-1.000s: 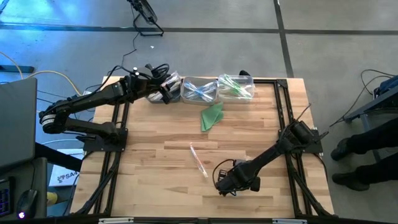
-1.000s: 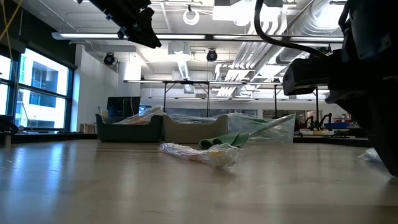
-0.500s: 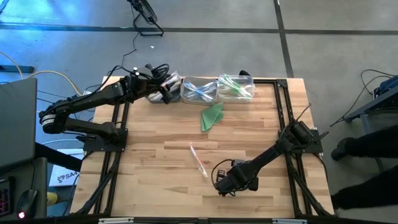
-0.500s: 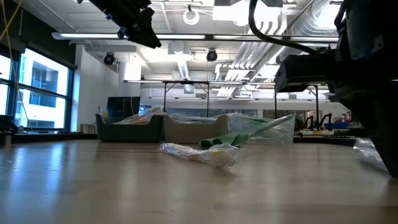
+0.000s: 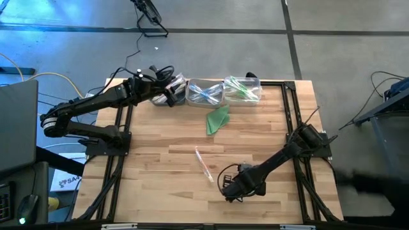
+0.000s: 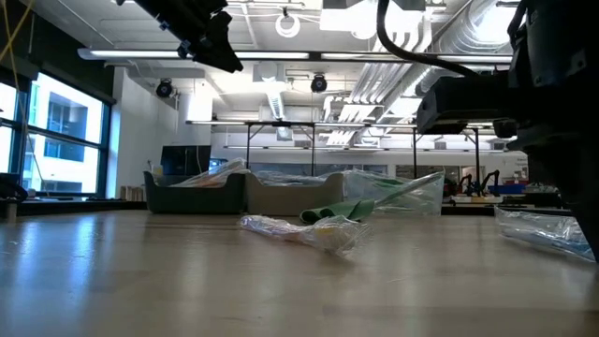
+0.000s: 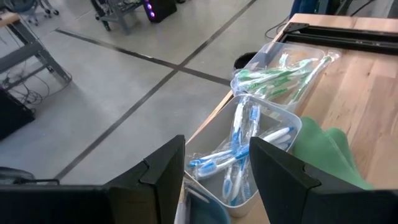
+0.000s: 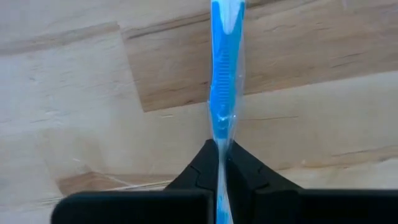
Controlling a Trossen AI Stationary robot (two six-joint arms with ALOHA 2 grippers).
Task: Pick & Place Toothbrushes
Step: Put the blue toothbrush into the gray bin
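A blue toothbrush (image 8: 222,62) in a clear wrapper lies near the table's near edge, with my right gripper (image 8: 221,155) (image 5: 231,185) shut on it. Its wrapper (image 6: 543,232) shows at the right of the low view. A pink-orange wrapped toothbrush (image 5: 204,164) (image 6: 304,229) lies flat on the table's middle. At the far edge, an opaque bin holds blue toothbrushes (image 7: 239,155) (image 5: 204,93) and a clear bin holds green toothbrushes (image 7: 280,71) (image 5: 243,88). My left gripper (image 7: 216,180) (image 5: 169,94) hangs open above the far left, beside the blue bin, with nothing between its fingers. My right gripper pinches the blue toothbrush's shaft (image 8: 219,127) through the clear wrapper between its two fingers. The fingers come from above, pointing down, one on each side of the shaft. The brush runs out past the fingertips along the wooden table top.
A folded green cloth (image 5: 217,119) (image 7: 326,155) lies just nearer than the bins. A third, dark green bin (image 5: 174,86) stands under the left arm. Black frame rails (image 5: 291,108) run along the table's edges. Bare wood lies left of the pink-orange brush.
My right gripper has shut on the wrapped blue toothbrush, staying in place with a slight turn of the wrist. In the low view, more of the wrapper now shows beside it.
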